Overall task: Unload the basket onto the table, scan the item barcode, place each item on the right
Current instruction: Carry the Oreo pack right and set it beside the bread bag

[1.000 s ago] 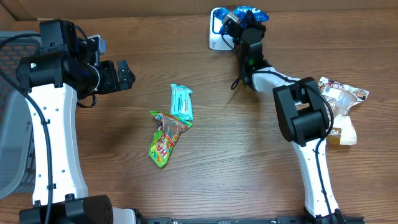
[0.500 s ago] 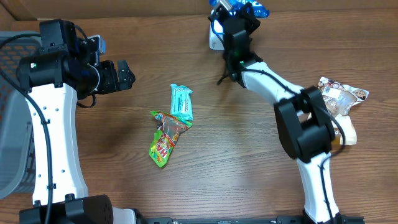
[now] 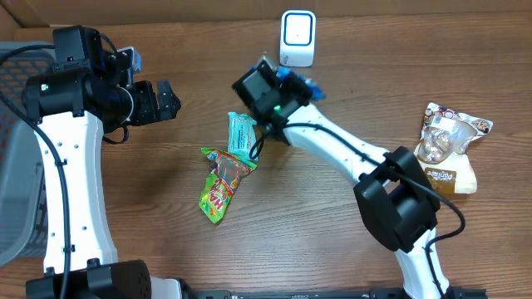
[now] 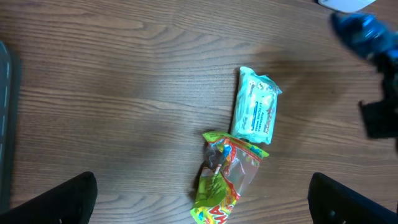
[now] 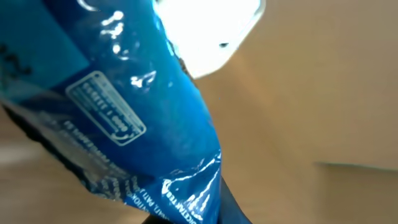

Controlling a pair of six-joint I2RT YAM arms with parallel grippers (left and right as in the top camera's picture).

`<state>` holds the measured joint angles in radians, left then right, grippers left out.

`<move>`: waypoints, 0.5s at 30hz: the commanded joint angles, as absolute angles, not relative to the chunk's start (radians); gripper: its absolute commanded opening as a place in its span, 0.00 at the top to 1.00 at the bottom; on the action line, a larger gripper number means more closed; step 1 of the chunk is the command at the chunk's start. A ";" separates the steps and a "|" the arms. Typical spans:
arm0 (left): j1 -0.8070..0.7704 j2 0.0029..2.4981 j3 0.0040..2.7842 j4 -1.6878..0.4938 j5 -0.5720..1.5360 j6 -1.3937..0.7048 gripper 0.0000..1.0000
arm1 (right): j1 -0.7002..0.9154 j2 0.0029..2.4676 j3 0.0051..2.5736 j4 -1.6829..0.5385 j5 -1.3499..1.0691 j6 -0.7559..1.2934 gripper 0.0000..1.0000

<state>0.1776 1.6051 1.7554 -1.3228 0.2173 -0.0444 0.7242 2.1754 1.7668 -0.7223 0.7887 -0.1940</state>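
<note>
The right gripper (image 3: 284, 86) is closed on a blue foil packet (image 3: 299, 80) and holds it above the wooden table (image 3: 332, 241). In the right wrist view this packet fills much of the picture's left half; its shiny skin is tilted and carries a small white printed label. The white barcode scanner (image 3: 298, 37) stands beyond the right gripper, near the far edge of the table and apart from the packet; in the right wrist view it is only a bright, unsharp shape behind the packet's top. Whether a barcode faces the scanner, I cannot tell.

Just beside the right gripper, toward the left arm, a teal packet (image 3: 242, 133) lies flat; its near end touches a green and red candy bag (image 3: 219, 184). Well apart on the other side of this gripper lies a clear snack bag (image 3: 449, 133).

The left gripper (image 3: 170, 101) has its jaws wide apart and holds nothing. It is well to the left of the teal packet; in its own view the two packets lie between its dark fingers (image 4: 74, 199). A grey basket (image 3: 12, 166) stands behind the left gripper, at the left edge of the table.
</note>
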 commanded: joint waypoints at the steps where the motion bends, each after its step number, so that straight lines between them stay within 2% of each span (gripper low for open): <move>1: 0.176 1.601 1.749 -1.323 0.229 -0.022 0.00 | 0.704 2.037 1.781 -0.769 0.546 0.114 0.96; 7: 0.176 1.601 1.749 -1.323 0.229 -0.022 0.00 | 0.574 1.821 1.781 -0.955 0.292 0.318 0.96; 11: 0.176 1.601 1.749 -1.323 0.229 -0.022 0.00 | 0.369 1.756 1.781 -1.122 0.156 0.447 0.96; 15: 0.176 1.601 1.749 -1.323 0.229 -0.022 0.00 | 0.153 1.784 1.733 -1.207 0.004 0.457 0.96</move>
